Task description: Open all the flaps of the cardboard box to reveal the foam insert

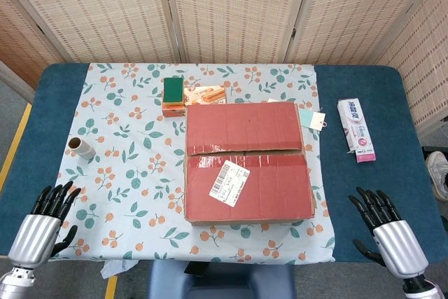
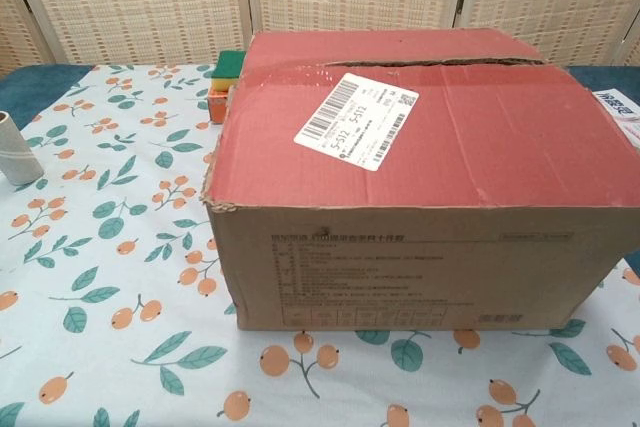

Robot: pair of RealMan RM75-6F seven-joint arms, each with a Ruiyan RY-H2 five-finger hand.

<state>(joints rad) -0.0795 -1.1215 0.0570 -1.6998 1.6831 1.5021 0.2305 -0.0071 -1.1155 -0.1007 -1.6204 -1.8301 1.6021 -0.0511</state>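
We log the cardboard box (image 1: 248, 162) mid-table on the patterned cloth (image 1: 126, 159), both top flaps down, contents hidden; a shipping label (image 1: 230, 182) sits on the near flap. Our left hand (image 1: 43, 225) and right hand (image 1: 386, 230) hover above the table's near corners, fingers apart, holding nothing, well apart from the box.

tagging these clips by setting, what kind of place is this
Probably an indoor teleoperation test setup, not a home: a table with a floral cloth, woven folding screens behind it, and a closed cardboard box staged in the middle.
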